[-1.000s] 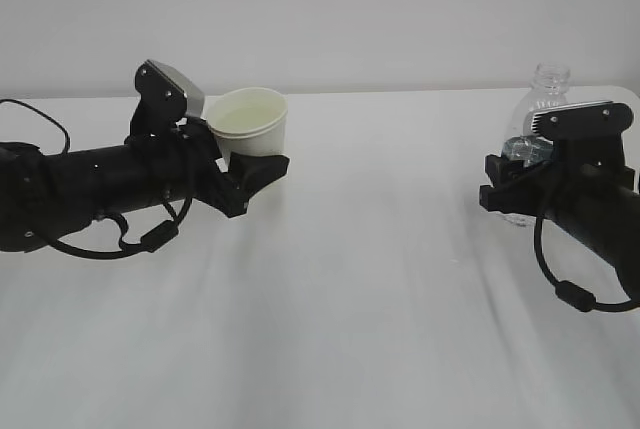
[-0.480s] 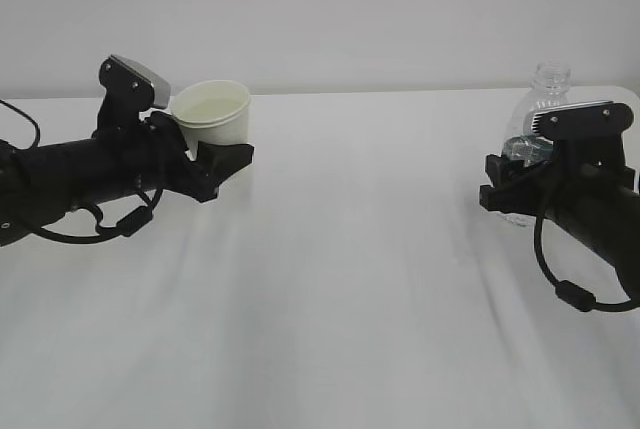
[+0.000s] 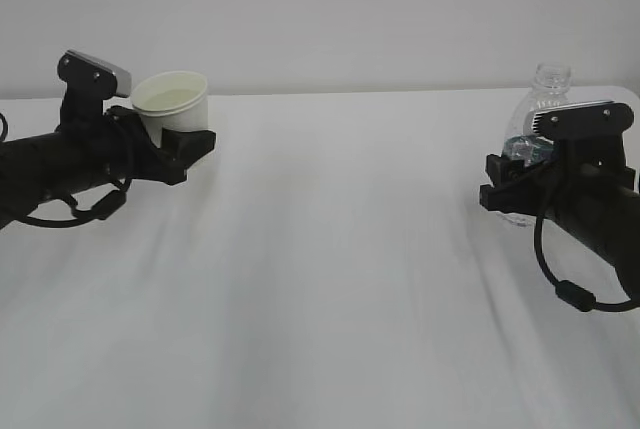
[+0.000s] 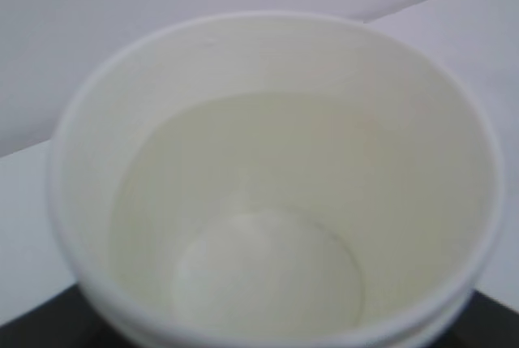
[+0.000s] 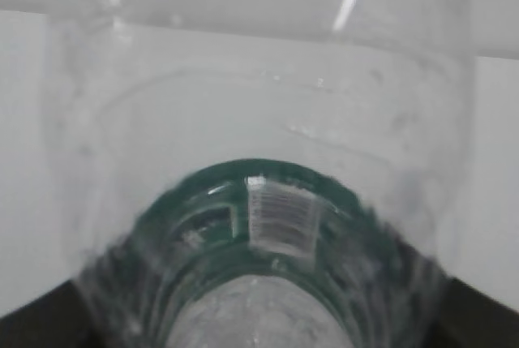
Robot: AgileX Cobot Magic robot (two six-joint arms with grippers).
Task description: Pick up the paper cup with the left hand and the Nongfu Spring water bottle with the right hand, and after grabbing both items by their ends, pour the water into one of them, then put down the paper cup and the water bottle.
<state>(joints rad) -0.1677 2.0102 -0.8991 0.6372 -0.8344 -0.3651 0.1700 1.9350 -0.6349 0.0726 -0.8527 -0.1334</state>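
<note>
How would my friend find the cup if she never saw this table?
Look at the far left of the white table, where the left black gripper reaches in. Between its jaws sits a small white paper cup with a cream-coloured inside. The only other container, at the right, is a clear plastic bottle.

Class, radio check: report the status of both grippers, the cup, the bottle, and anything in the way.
Left hand gripping paper cup, far left. Right hand gripping Nongfu Spring water bottle, upright. Nothing in the way.
</note>
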